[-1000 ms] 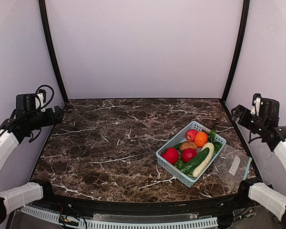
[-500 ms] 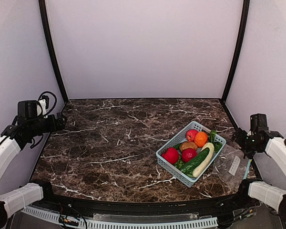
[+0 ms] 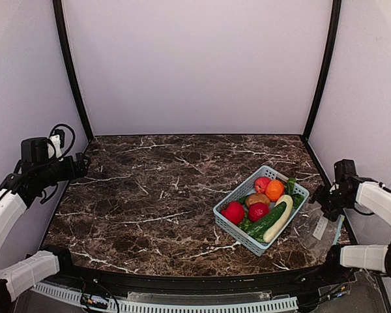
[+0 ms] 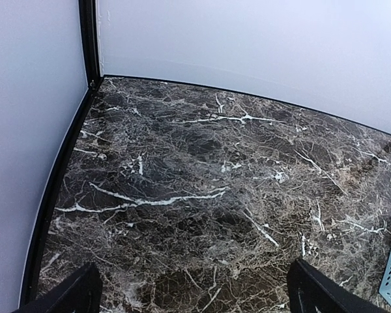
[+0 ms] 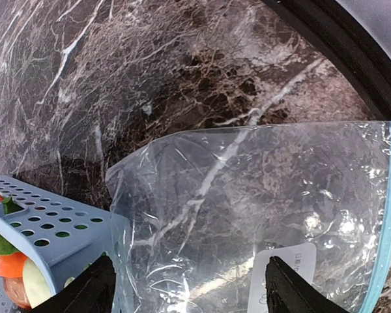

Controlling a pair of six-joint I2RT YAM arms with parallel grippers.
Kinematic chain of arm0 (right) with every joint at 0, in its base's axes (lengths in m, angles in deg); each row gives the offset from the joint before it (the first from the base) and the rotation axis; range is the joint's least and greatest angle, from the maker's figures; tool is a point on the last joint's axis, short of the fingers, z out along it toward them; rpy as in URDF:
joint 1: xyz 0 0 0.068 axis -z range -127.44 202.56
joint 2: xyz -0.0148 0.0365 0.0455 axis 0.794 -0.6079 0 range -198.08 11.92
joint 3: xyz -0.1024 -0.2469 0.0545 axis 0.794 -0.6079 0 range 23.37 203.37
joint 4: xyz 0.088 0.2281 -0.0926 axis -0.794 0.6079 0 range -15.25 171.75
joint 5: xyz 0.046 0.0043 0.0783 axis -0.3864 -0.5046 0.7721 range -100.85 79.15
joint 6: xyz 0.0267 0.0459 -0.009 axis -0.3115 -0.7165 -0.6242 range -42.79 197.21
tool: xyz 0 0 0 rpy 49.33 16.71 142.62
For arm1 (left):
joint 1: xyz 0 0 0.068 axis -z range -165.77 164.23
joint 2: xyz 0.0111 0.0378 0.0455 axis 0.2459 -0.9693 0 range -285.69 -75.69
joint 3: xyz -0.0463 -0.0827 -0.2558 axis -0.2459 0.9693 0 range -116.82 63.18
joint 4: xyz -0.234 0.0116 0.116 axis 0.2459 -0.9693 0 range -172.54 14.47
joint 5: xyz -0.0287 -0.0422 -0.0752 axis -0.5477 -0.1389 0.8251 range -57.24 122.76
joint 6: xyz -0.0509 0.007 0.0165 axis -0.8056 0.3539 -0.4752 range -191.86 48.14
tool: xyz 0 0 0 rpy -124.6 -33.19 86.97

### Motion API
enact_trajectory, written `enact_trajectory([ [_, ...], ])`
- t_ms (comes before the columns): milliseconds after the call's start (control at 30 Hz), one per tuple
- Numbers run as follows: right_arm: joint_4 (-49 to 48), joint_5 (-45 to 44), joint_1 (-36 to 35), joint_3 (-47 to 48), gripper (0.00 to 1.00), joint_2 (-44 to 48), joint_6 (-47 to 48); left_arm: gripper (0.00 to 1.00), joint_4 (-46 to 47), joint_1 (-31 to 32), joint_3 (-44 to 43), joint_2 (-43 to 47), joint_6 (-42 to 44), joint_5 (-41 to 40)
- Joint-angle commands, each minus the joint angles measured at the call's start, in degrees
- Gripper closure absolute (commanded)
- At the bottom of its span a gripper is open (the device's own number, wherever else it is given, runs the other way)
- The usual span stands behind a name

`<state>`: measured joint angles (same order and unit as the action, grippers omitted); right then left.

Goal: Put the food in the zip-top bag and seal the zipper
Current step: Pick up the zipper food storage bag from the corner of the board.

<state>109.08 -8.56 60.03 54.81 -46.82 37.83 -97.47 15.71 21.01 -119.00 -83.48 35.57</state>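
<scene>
1. Only one piece of print shows: a small white label [image 5: 283,277] on the zip-top bag [image 5: 260,202]. Its writing is too blurred to read.
2. Seen from the right wrist, the right end effector [image 5: 192,290] has its fingers spread wide and pinches nothing. The clear bag lies flat on the desk [image 3: 156,195] under them and runs on toward 12 o'clock.
3. The zipper [image 5: 386,222], a light blue strip, runs along the bag's edge at 3 o'clock in that view, outside the right-hand finger.
4. From above, the bag sits at about 4 o'clock on the desk, touching the light blue basket [image 3: 234,225] on the side where the end effector hangs.
5. The food lies in the basket: a cream-white squash [image 3: 279,218], an orange [image 3: 274,190], red pieces [image 3: 233,212] and green pieces [image 3: 268,220].
6. The left end effector [image 4: 195,297] is spread too, empty, above bare desk at 9 o'clock, well apart from bag and food.
</scene>
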Motion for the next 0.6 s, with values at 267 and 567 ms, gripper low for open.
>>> enact_trajectory([
  [267, -3.17, -2.58, -9.28, 5.59, 0.24, -9.90, 1.26, 0.00, -0.65, -0.24, 0.61, 1.65, 0.12, -4.32],
  [567, -1.00, -11.47, -11.33, 6.59, 0.29, -15.24, 1.27, 0.00, -0.57, -0.24, 0.69, 1.70, -0.06, -3.98],
])
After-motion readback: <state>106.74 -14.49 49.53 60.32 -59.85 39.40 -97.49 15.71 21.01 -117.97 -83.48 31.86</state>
